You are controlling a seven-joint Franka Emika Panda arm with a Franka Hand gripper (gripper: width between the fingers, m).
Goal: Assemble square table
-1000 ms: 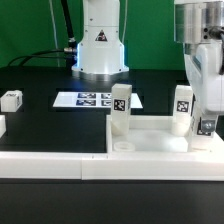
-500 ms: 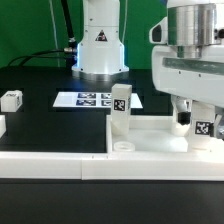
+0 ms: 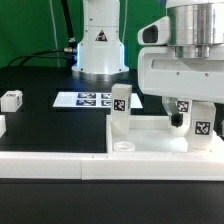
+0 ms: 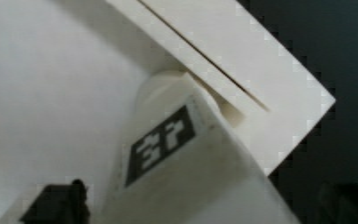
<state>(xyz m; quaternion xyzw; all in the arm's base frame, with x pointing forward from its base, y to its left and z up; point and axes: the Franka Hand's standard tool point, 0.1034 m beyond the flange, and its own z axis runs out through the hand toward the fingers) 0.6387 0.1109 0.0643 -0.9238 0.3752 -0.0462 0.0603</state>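
The white square slab [image 3: 150, 143] lies flat at the exterior view's right, against the low wall. One white tagged leg [image 3: 120, 110] stands upright in its far left corner. A second leg [image 3: 183, 110] stands upright at the slab's near right corner, and it fills the wrist view [image 4: 185, 150]. My gripper [image 3: 188, 122] hangs over this second leg with a finger on either side. In the wrist view the gripper [image 4: 202, 208] looks open, and one dark finger [image 4: 55, 200] stands apart from the leg. One loose leg lies at the left.
The marker board [image 3: 90, 100] lies behind the slab. The long low white border wall [image 3: 50, 165] runs along the front. The robot base [image 3: 100, 50] stands at the back, with cables beside it.
The hand has turned about its vertical axis, so its broad face now shows, and it has shifted left over the right leg. The legs and slab have not moved.
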